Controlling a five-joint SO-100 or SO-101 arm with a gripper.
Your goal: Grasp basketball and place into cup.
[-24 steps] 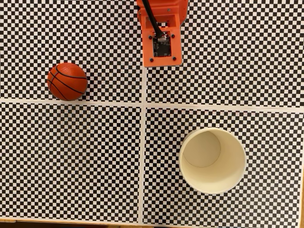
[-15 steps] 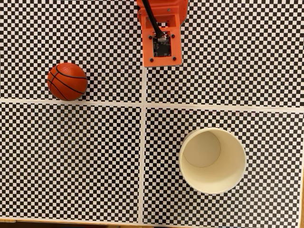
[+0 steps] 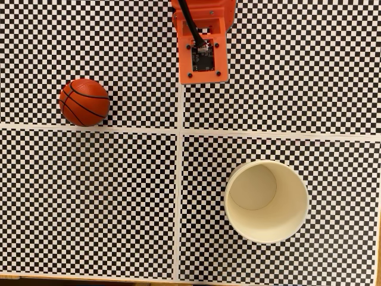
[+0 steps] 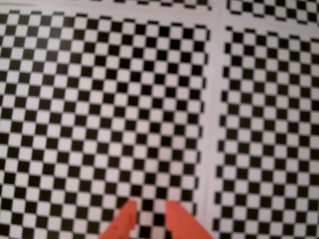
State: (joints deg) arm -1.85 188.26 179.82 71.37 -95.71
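My whole field is the table top [image 3: 89, 202]: covered in black-and-white checkerboard sheets, fine squares, flat and matte. White seams [image 3: 179, 196] split the pattern into four panels in the fixed view, one vertical strip near centre, one horizontal strip about mid-height, crossing near the middle. A thin wood-coloured edge [image 3: 71, 277] shows along the bottom of that view, below the sheets. Light is even and warm, no hard glare; shadows on the board are short and soft. In my wrist view, same checkerboard [image 4: 99, 99] fills the frame, slightly blurred, with a white seam [image 4: 213, 124] running top to bottom right of centre. No walls, floor or windows visible.
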